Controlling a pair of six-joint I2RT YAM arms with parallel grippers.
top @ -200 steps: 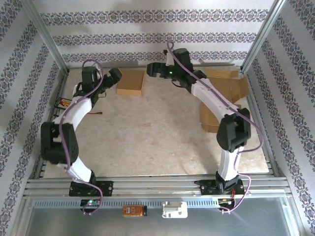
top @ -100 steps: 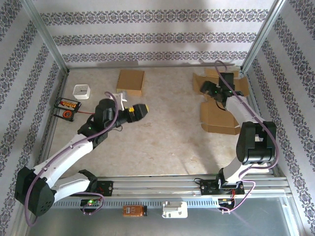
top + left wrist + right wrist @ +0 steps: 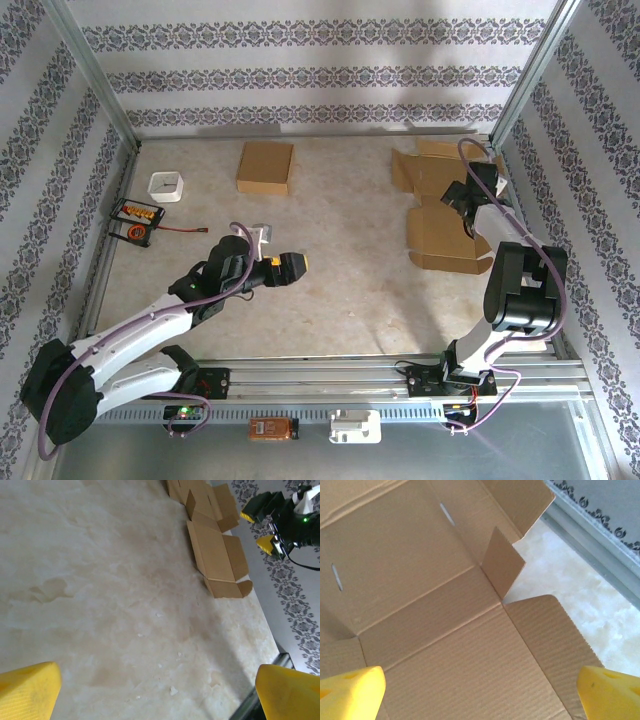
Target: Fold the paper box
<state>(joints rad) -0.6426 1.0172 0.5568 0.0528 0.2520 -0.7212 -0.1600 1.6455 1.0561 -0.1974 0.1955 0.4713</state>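
Cardboard of the flat paper box (image 3: 445,630) lies directly beneath the released right pincer (image 3: 480,695), well apart from the released left pincer (image 3: 290,268).

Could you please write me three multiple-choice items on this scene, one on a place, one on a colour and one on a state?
1. Where does the unfolded box lie? A) by the left wall B) on the right side C) dead centre
2. What colour are the left fingers? A) yellow B) red C) blue
3. How are the right fingers? A) shut on a flap B) open, holding nothing C) shut, empty
Answers: 1 B, the top view shows it flat at the right; 2 A, both show yellow in the left wrist view; 3 B, they stand wide apart over bare cardboard.
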